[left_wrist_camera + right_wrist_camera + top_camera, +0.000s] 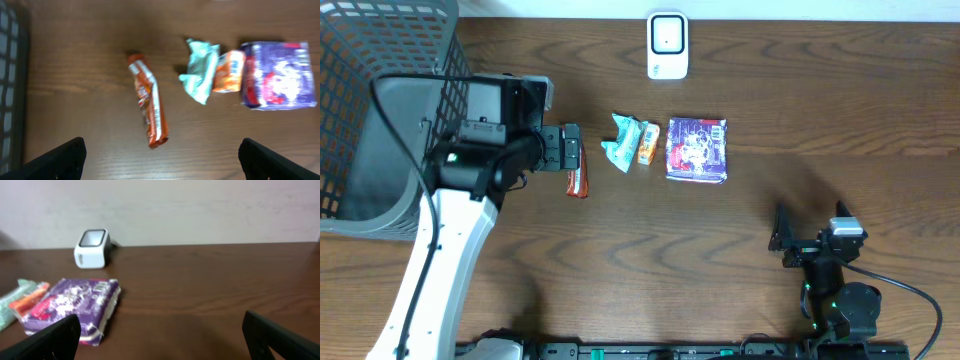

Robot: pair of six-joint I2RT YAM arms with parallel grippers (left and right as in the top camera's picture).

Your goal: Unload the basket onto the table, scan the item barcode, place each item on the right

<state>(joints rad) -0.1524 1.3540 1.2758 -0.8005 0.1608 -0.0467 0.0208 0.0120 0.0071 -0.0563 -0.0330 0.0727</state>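
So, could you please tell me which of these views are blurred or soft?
Left wrist view: clearly blurred, the orange wrapper and purple packet smeared. Right wrist view: slightly soft, the scanner recognisable. Overhead view: sharp, evenly lit.

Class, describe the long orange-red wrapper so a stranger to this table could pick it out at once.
Start at the grey mesh basket at the left end of the table and move right across the dark wood. The first item is the long orange-red wrapper, lying alone. Unlike the teal packet, small orange packet and purple pack clustered further right, it is slim and stick-shaped.
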